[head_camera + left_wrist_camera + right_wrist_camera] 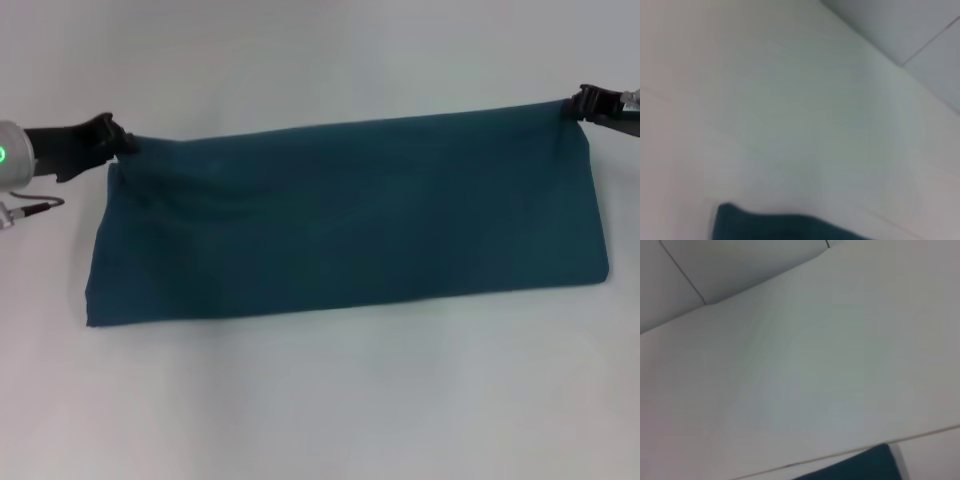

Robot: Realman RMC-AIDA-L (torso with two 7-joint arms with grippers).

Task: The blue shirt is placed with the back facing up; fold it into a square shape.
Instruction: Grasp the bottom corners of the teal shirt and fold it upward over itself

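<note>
The blue shirt lies as a long dark teal band across the white table, its plain side up. My left gripper is shut on the shirt's far left corner. At the far right corner my right gripper is shut on the cloth too, and the far edge stretches taut between the two. A small piece of the blue shirt shows in the left wrist view, and another piece of the blue shirt shows in the right wrist view. Neither wrist view shows fingers.
The white table surface extends in front of the shirt and behind it. A table edge and a tiled floor appear in the left wrist view. A floor seam shows in the right wrist view.
</note>
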